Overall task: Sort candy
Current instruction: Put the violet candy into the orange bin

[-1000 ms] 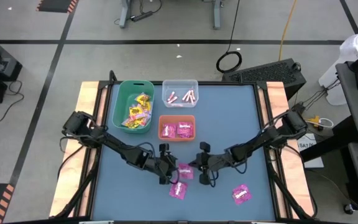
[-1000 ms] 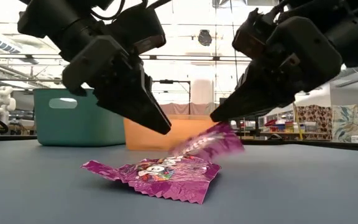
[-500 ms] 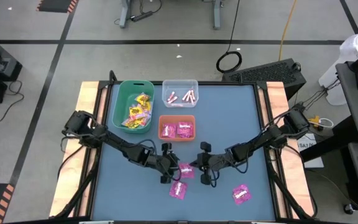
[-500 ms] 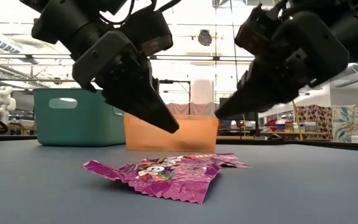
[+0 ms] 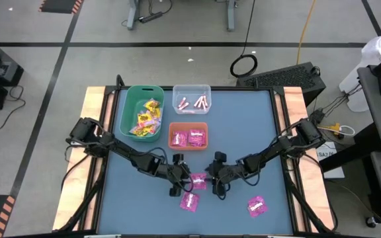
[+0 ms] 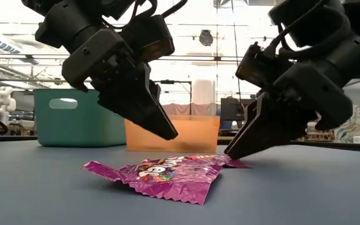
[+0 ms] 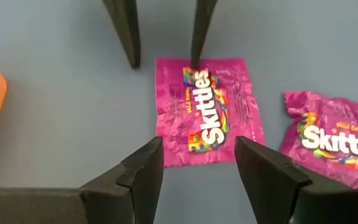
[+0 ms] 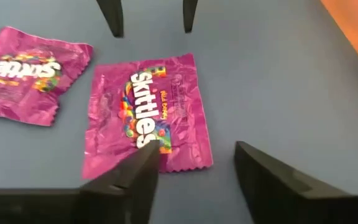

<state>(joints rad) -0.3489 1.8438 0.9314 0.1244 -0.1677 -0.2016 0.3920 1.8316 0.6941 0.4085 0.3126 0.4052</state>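
A candy packet [image 5: 198,182] lies between the left end effector [image 5: 177,180] and right end effector [image 5: 215,180].

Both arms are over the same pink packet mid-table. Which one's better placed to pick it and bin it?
Probably left. The left gripper is open over the pink packet, on the side nearer the orange bin. The right gripper, also open, sits at its far edge.

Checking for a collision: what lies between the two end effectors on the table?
A pink candy packet lies flat between the left end effector and right end effector, seen in the high view and both wrist views.
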